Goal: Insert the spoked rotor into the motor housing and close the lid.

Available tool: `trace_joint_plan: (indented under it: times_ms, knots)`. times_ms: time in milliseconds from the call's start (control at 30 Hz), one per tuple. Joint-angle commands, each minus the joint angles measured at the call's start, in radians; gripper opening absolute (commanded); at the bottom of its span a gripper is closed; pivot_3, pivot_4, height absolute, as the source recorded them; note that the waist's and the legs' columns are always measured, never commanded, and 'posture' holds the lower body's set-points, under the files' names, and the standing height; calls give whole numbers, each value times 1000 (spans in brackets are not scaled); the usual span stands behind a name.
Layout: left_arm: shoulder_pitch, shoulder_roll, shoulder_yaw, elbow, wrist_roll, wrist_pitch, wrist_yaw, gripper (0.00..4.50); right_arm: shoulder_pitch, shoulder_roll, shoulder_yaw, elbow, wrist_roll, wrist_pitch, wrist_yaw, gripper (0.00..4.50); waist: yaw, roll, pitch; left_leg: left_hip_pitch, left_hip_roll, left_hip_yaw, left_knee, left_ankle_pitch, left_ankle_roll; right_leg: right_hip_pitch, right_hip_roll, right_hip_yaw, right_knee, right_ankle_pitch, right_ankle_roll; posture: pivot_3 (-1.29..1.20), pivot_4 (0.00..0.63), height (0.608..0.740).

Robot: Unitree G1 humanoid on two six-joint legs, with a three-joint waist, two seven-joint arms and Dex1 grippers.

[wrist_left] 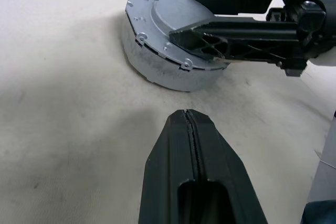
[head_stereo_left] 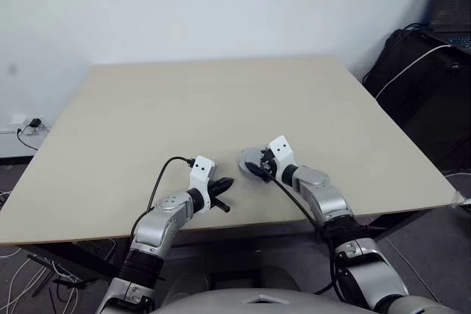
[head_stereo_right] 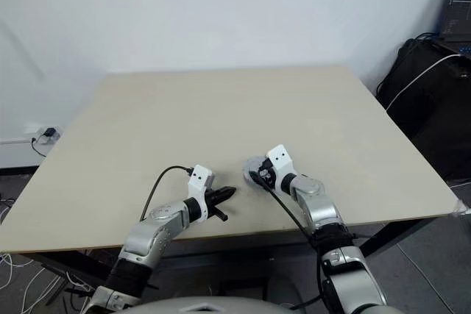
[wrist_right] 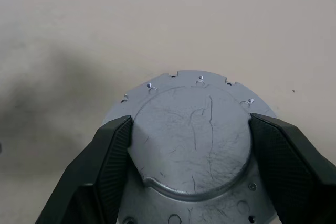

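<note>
Right now the lid (wrist_right: 191, 140), a round silver-grey disc with its smooth, scratched face up and small holes around its flange, sits on top of the thick round motor housing on the beige table (head_stereo_left: 221, 108), near the near edge and a little right of the middle. Its raised centre sits between the two black fingers (wrist_right: 105, 166) of the right gripper (head_stereo_left: 257, 168), which straddle it widely, one on each side; from the right wrist view the pads look to be at or just beside the raised part, and I cannot tell whether they press on it. What lies inside the housing is hidden. Just to the left, apart from the disc, the left gripper (wrist_left: 189, 121) hovers low over the bare tabletop with its fingers pressed together into one closed wedge, holding nothing, its tip pointing toward the lid. Farther off, a dark bag (head_stereo_left: 423, 71) with a white cable sits past the table's far right corner.
</note>
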Motion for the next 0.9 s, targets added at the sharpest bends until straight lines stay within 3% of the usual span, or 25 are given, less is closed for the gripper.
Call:
trace_joint_plan:
  times_ms: [33, 667, 900]
  knots:
    - [-9, -7, -1, -57, -5, -18, 1, 0, -15, 2, -8, 5, -19, 43, -41, 3180, 0, 0, 0, 0, 0, 0, 0, 1, 0, 0, 0, 0, 0, -1, 2, 0, 0, 740]
    - [-24, -14, 11, -44, 0, -46, 10, 0, -38, -33, 65, -21, -85, 176, -52, 3180, -4, 0, 0, 9, 0, 0, 0, 3, 1, 4, -1, 0, 0, -2, 2, 0, 0, 740]
    - [-131, -43, 54, 90, 19, -143, 47, 0, -34, -34, 72, -31, -85, 191, -51, 3180, 2, 0, 0, 8, 0, 0, 0, 3, 1, 5, -1, -1, -1, -2, 2, 0, 0, 740]
